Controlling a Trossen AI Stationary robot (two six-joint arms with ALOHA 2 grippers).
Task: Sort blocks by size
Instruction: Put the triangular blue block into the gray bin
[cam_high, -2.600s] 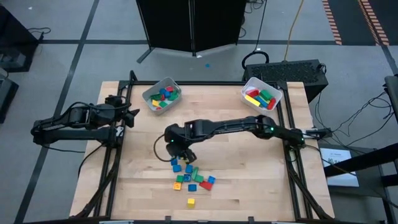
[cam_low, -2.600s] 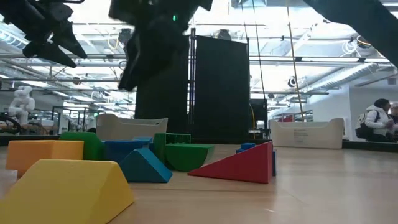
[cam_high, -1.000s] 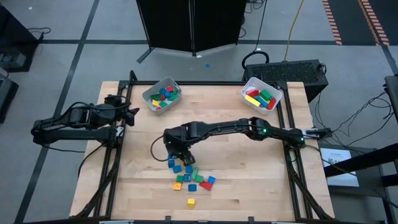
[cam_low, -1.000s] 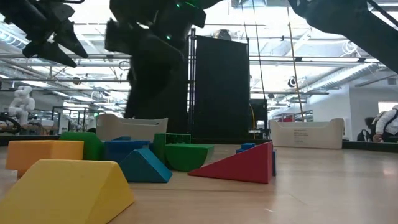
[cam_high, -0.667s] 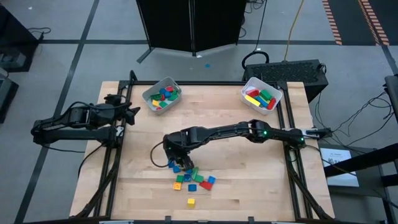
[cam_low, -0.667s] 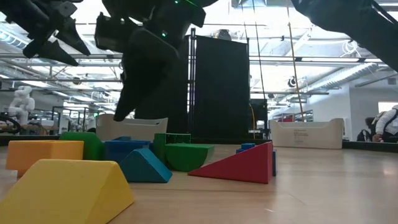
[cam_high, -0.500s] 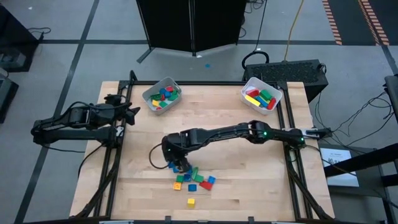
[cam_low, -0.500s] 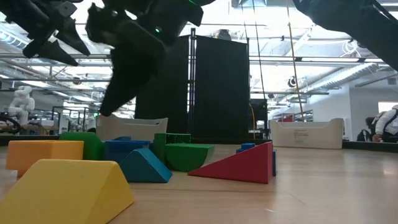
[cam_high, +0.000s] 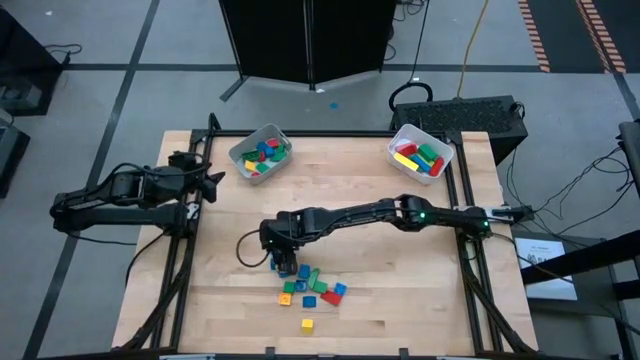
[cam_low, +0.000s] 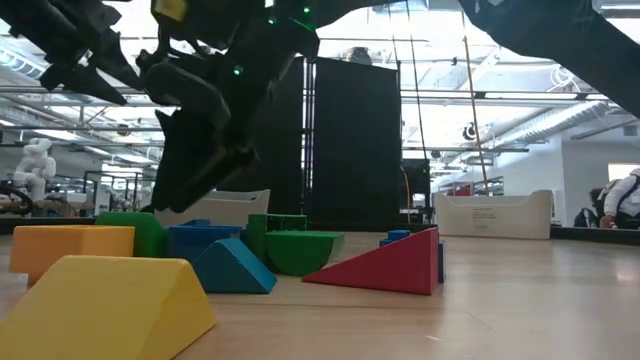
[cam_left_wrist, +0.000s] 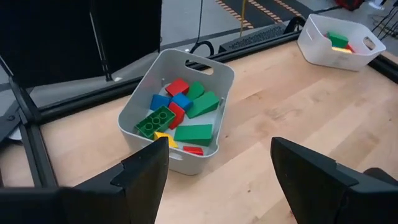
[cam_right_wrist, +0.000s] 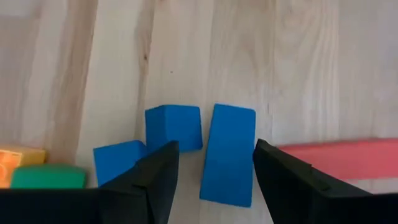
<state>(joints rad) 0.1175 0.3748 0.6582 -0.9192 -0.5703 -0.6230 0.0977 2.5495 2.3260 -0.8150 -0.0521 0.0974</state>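
Several loose blocks (cam_high: 312, 287) in red, blue, green and yellow lie on the wooden table near its near edge. My right gripper (cam_high: 283, 262) hangs open over the pile's far-left end, pointing steeply down. In the right wrist view its fingers stand on either side of a longer blue block (cam_right_wrist: 228, 154) that lies flat on the table, next to a blue cube (cam_right_wrist: 174, 127) and a red bar (cam_right_wrist: 339, 158). My left gripper (cam_high: 208, 182) waits open at the table's left edge, raised, facing the left bin (cam_left_wrist: 214, 68).
Two white bins stand at the far edge: the left one (cam_high: 238, 152) holds small blocks, the right one (cam_high: 400, 136) longer ones. In the low view a yellow wedge (cam_low: 110, 300) and a red wedge (cam_low: 385, 265) lie close in front. Bare wood lies between pile and bins.
My right gripper has gone a little toward the table's near-left and down, closer to the far-left end of the block pile, and it has rolled about its own pointing line. A blue block at that end has shifted a little to the left; the other blocks have stayed where they were.
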